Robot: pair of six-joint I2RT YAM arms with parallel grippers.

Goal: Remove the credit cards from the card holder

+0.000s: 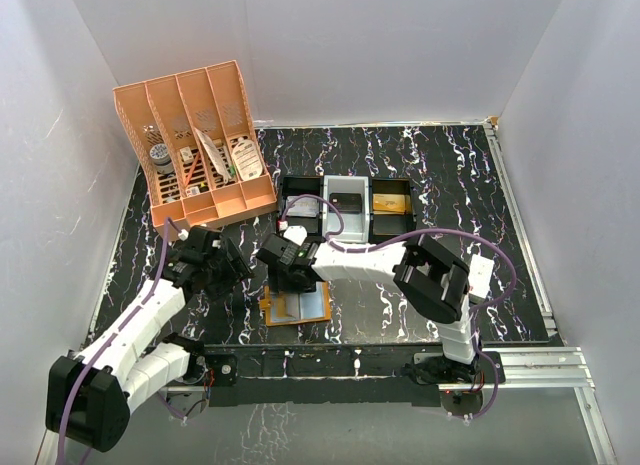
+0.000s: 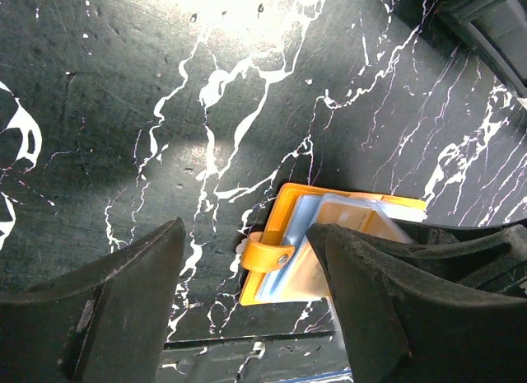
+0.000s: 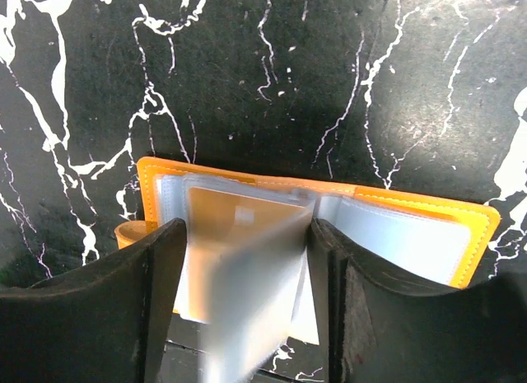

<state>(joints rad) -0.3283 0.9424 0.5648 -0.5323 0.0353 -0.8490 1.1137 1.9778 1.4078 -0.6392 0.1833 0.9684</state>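
The card holder (image 1: pixel 297 307) lies open on the black marbled table, orange rim (image 3: pixel 395 203) up and pale blue sleeves showing. One sleeve leaf stands raised from its left half, with a tan-faced credit card (image 3: pixel 239 235) in it. My right gripper (image 3: pixel 247 226) hangs over that half, open. The leaf fills nearly the whole gap between its fingers, and I cannot tell if they touch it. My left gripper (image 2: pixel 247 231) is open just left of the wallet (image 2: pixel 288 210), near its strap tab (image 2: pixel 268 253), holding nothing. In the top view it (image 1: pixel 238 265) sits beside the right gripper (image 1: pixel 290 280).
A large orange slotted organizer (image 1: pixel 200 145) lies at the back left. Behind the wallet, a light grey tray holds a small black box (image 1: pixel 350 200) and a black tray a gold block (image 1: pixel 390 202). The table's front edge runs just below the wallet. White walls close three sides.
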